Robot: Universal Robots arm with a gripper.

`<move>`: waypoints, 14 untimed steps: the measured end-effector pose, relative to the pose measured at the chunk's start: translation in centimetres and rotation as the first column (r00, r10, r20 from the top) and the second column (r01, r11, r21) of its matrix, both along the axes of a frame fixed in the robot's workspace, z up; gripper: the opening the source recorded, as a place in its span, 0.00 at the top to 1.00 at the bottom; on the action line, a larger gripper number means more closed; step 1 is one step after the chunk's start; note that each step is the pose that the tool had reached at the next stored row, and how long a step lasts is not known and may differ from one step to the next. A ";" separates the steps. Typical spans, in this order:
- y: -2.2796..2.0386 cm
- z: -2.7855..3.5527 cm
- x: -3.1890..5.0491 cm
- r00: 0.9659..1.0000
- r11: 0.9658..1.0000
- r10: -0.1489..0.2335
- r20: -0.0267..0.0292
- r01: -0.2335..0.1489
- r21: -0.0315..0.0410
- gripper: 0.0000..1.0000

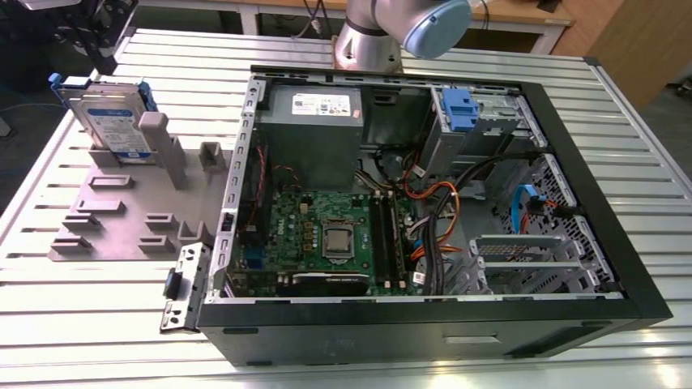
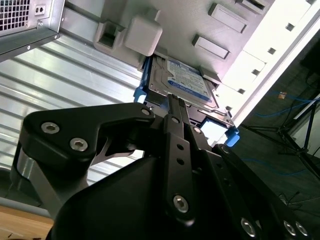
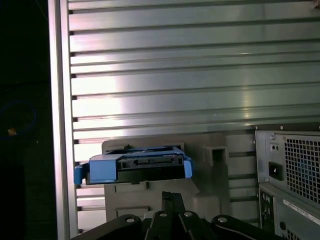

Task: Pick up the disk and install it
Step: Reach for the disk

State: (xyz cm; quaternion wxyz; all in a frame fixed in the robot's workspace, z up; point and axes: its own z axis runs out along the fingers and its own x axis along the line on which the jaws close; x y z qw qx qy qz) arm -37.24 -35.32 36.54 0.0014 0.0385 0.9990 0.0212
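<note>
One disk [image 1: 113, 121], silver with blue carrier, standing on edge in grey holder [image 1: 119, 219] on desk [image 1: 108, 324], at the exterior view's left of open computer case [image 1: 433, 332]; likely propped so for reach. Tool [image 3: 171, 196] in the first wrist view clenched, empty, near disk, apart.

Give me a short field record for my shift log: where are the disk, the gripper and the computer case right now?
disk: standing on edge in the grey holder, at the exterior view's left of the computer case
gripper: pointed at the disk, apart from it in the first wrist view
computer case: open, on the slatted table
install: not yet done
</note>
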 end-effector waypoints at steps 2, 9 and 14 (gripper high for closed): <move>0.00 0.00 -0.02 1.000 1.000 0.000 0.000 0.000 0.000 0.89; 0.00 -0.01 -0.25 1.000 1.000 0.000 0.000 0.000 0.000 0.89; 0.00 -0.03 -0.43 1.000 1.000 0.000 0.000 0.000 0.000 0.89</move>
